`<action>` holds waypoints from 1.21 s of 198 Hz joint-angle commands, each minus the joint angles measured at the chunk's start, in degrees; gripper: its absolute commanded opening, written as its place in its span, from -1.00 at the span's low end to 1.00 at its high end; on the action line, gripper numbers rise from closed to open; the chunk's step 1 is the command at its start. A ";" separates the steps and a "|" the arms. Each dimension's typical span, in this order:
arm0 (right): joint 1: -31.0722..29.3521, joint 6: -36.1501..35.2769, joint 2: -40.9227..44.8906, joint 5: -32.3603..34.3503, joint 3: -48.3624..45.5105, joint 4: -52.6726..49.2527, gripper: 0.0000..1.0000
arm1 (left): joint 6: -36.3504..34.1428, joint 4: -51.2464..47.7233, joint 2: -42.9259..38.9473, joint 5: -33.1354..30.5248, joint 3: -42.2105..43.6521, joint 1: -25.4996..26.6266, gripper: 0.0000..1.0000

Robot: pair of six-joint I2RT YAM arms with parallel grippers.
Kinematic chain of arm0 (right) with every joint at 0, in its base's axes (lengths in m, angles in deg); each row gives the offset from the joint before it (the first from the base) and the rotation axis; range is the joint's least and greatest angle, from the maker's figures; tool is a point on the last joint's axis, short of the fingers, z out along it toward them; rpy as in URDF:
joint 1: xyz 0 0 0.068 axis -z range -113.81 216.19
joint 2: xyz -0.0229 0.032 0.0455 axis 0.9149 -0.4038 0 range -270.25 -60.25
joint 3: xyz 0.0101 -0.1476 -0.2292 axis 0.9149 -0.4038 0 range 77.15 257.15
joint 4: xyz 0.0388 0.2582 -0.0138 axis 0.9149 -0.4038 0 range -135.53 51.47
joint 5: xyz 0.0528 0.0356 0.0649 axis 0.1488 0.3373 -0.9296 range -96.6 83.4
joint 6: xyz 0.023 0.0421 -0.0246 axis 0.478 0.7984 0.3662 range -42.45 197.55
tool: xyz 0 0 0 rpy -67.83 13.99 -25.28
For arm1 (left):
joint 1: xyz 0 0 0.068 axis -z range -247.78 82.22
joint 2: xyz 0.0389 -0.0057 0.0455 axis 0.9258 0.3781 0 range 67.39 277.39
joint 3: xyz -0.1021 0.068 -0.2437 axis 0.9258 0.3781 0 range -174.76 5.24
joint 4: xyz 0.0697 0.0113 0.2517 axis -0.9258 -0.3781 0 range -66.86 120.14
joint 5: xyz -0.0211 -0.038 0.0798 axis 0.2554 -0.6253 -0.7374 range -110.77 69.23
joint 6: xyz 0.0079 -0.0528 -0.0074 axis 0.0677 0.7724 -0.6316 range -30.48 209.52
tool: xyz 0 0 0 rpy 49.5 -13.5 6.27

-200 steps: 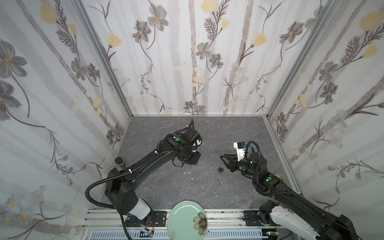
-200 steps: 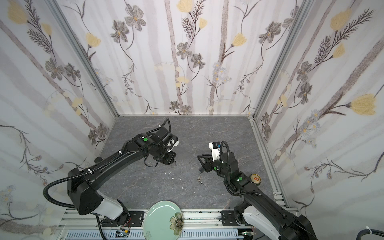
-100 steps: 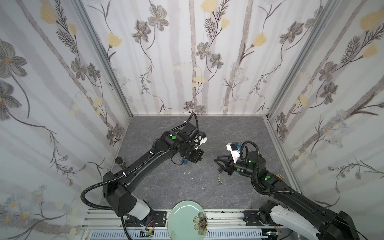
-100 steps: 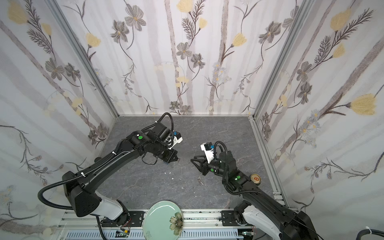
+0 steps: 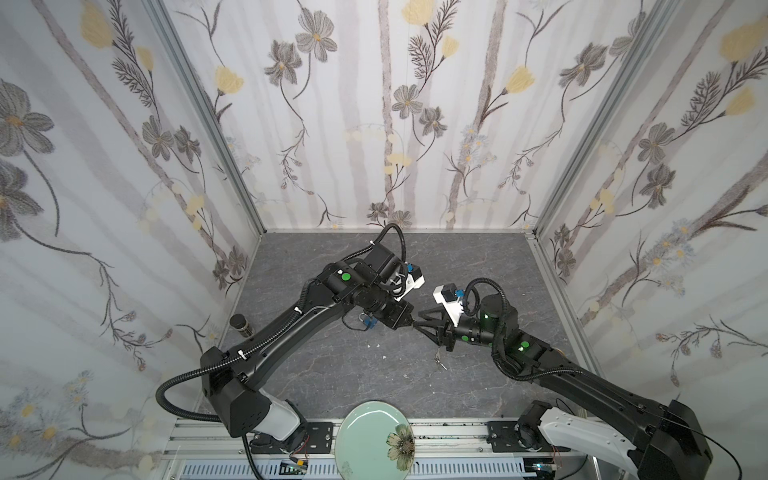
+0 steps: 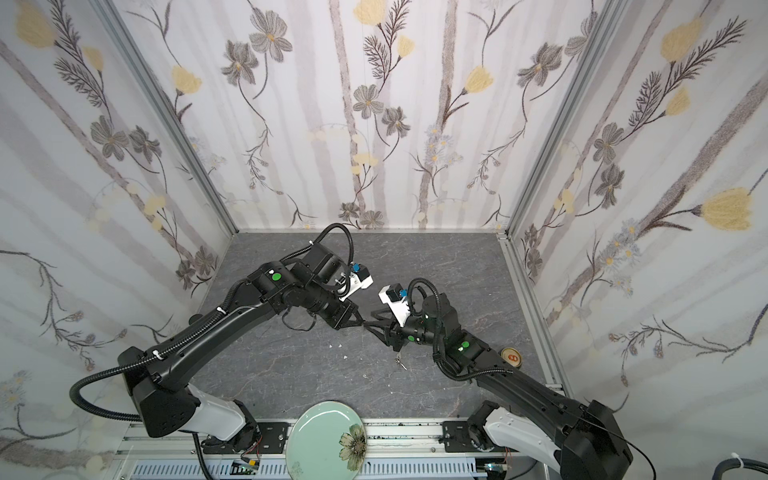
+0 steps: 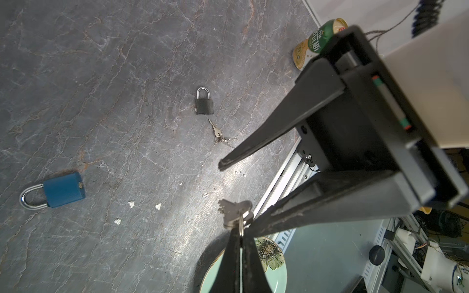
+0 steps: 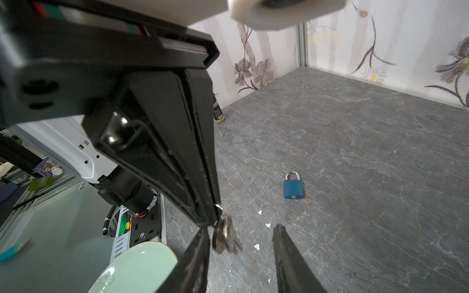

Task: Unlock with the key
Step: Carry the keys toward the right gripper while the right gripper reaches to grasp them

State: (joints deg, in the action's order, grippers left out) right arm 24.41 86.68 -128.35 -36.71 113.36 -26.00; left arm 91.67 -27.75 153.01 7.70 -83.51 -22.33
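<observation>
My left gripper (image 7: 239, 234) is shut on the ring of a small silver key bunch (image 7: 234, 213), held above the table. My right gripper (image 8: 241, 229) is open, and the key bunch (image 8: 224, 236) hangs between its fingers, close to one finger (image 8: 200, 241). In both top views the two grippers meet tip to tip at mid table, left gripper (image 5: 411, 324) against right gripper (image 5: 417, 319). A blue padlock (image 7: 63, 190) lies shut on the table, also in the right wrist view (image 8: 293, 189).
A small black padlock (image 7: 204, 105) lies with its own keys (image 7: 219, 134) under the right arm. A green can (image 7: 317, 43) stands by the right wall, a dark bottle (image 5: 241, 324) by the left wall. A pale green plate (image 5: 376, 432) sits at the front edge.
The left arm has swung right with the key bunch. The right gripper has moved left to meet it and opened a little.
</observation>
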 commanded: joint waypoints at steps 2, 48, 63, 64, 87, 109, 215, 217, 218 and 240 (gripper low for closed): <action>-0.64 -3.03 -1.14 -2.52 1.69 -1.39 -0.23 | -1.98 -1.39 0.75 1.24 -1.15 0.37 -1.00; -1.33 -3.67 -1.44 -4.12 2.87 -2.65 -0.35 | -2.42 -2.12 1.66 1.00 -2.21 0.82 -1.00; -1.43 -3.94 -1.52 -4.53 3.42 -3.53 -0.40 | -2.59 -2.31 1.84 0.74 -2.39 0.83 -1.00; -1.40 -3.94 -1.56 -4.57 3.43 -3.64 -0.40 | -2.59 -2.31 1.83 0.72 -2.39 0.85 -1.00; -1.52 -4.32 -1.27 -5.08 4.17 -5.16 -0.45 | -2.77 -2.81 2.33 -0.19 -2.48 0.94 -1.00; -1.56 -4.79 -0.79 -5.50 4.71 -6.46 -0.50 | -2.77 -3.08 2.62 -0.43 -2.66 1.02 -1.00; -1.78 -5.60 -2.34 -6.11 6.22 -9.24 -0.80 | -3.04 -2.70 2.97 -1.13 -2.57 1.32 -1.00; -1.80 -5.61 -2.38 -6.11 6.24 -9.27 -0.81 | -3.03 -2.63 2.97 -1.13 -2.57 1.40 -1.00; -1.77 -5.61 -2.39 -6.10 6.20 -9.28 -0.82 | -3.03 -2.61 2.97 -1.13 -2.57 1.35 -1.00; -1.79 -5.40 -2.87 -5.53 6.25 -9.19 -0.86 | -3.03 -2.24 2.75 -1.57 -2.50 1.32 -0.97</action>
State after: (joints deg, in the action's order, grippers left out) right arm 22.90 82.65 -130.80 -39.66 118.93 -38.19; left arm 89.49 -31.49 155.83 6.47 -85.78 -21.04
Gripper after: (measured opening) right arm 0.083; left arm 0.050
